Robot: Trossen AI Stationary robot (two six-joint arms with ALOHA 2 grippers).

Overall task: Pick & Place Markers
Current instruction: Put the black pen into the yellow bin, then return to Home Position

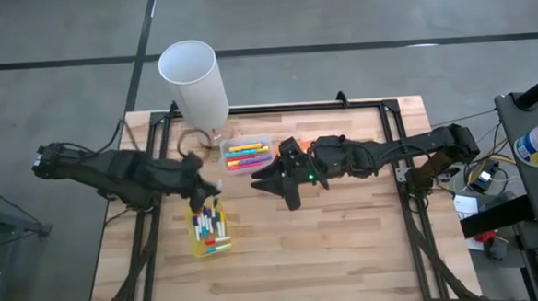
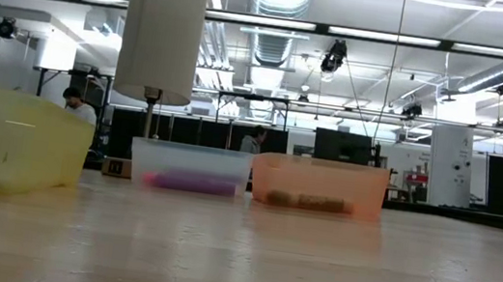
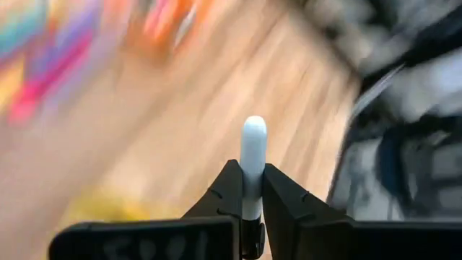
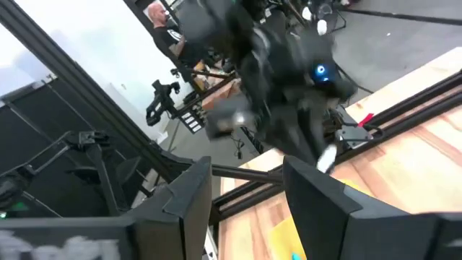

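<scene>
High view: your left gripper (image 1: 204,193) sits over the yellow tray (image 1: 210,235) of markers (image 1: 210,229); right gripper (image 1: 278,179) waits beside the clear tray (image 1: 246,154). Left wrist view: fingers clamped on a white-tipped marker (image 3: 253,165); lift straight, keep it upright. Right wrist view: jaws apart, empty; hold clear.

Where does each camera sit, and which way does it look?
High view: above, looking straight down at the table; both arms show.
Low view: at table height, looking level past the trays into the room; a hand shows at the top-left edge.
Left wrist view: on the left arm; the left hand grips a marker.
Right wrist view: on the right arm; the right hand is open.
Shared: high and low views show the white tube.
</scene>
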